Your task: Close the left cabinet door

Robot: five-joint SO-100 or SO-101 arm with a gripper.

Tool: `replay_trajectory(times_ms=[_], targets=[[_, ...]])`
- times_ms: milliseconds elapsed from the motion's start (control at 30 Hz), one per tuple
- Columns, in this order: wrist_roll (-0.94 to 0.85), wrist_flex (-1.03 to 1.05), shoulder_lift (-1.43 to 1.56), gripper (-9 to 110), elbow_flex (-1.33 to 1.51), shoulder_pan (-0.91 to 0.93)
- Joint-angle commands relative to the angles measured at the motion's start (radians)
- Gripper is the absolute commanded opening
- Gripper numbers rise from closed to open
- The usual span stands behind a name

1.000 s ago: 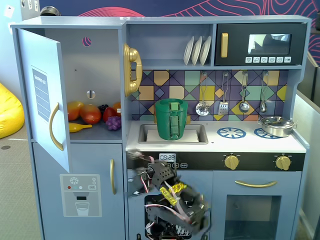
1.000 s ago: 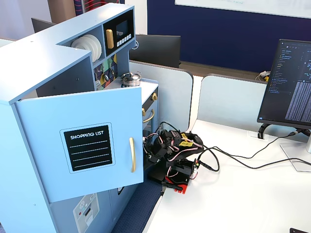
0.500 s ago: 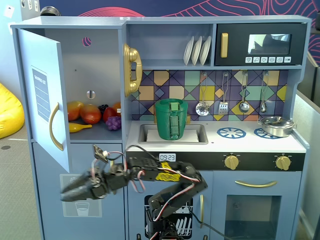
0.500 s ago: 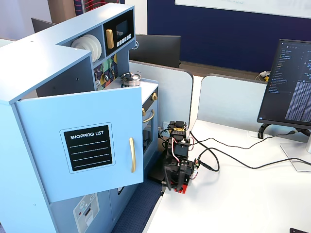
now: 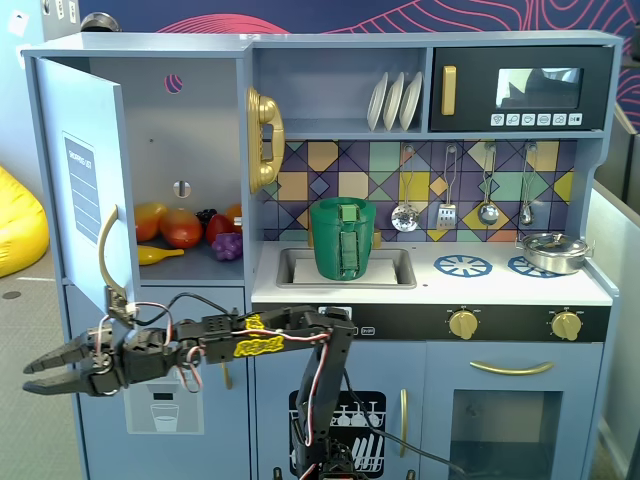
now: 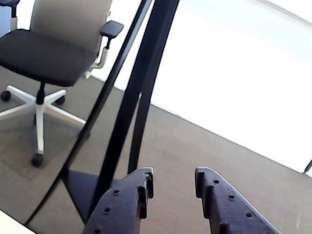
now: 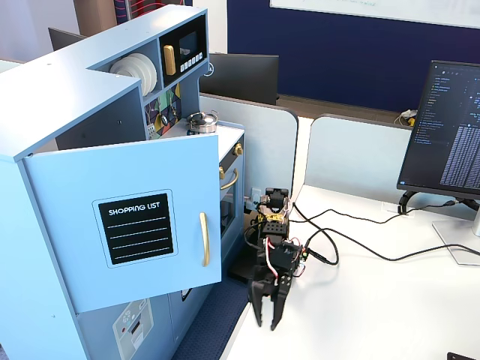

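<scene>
— Where's the door with the chalkboard?

— The left cabinet door (image 5: 88, 195) stands swung out from the toy kitchen (image 5: 420, 300), hinged at the cabinet's left edge in a fixed view. From the side, in a fixed view, its face (image 7: 131, 225) shows one black "SHOPPING LIST" panel (image 7: 137, 227) and one curved gold handle (image 7: 203, 238).

— And the arm?

— One arm, reaching out low and to the left in front of the kitchen. The gripper (image 5: 42, 375) hangs below the door's bottom corner, near the lower end of the handle (image 5: 106, 250), not touching it as far as I can see. Its two fingers are parted a little, with nothing between them. The wrist view shows the same gap (image 6: 174, 183), with carpet, one office chair (image 6: 53, 53), a black stand and a white panel beyond.

— What's inside the cabinet?

— Toy fruit (image 5: 185, 232) on the shelf; I can't count the pieces cleanly. Further right, three white plates (image 5: 394, 101) stand upright, four utensils (image 5: 465, 190) hang on the tiled wall, one green basket (image 5: 344, 238) sits in the sink, one steel pot (image 5: 552, 251) rests on a burner, and two gold knobs (image 5: 463, 322) sit below.

— Anything on the desk?

— One monitor (image 7: 448, 127), and black cables (image 7: 352, 240) running to the arm.
</scene>
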Motion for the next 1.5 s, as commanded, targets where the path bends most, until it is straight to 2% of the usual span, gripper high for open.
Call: replay_trajectory(times_ms=[0,333,900,1467], targets=[[-0.009,-0.043,-0.028,0,-0.104,0.092],[-0.011,-0.058,-0.029,0,-0.078,0.181],[-0.002,-0.189,0.097,0,0.155,0.353],[0.015,-0.270,0.173,0,0.210,0.673]])
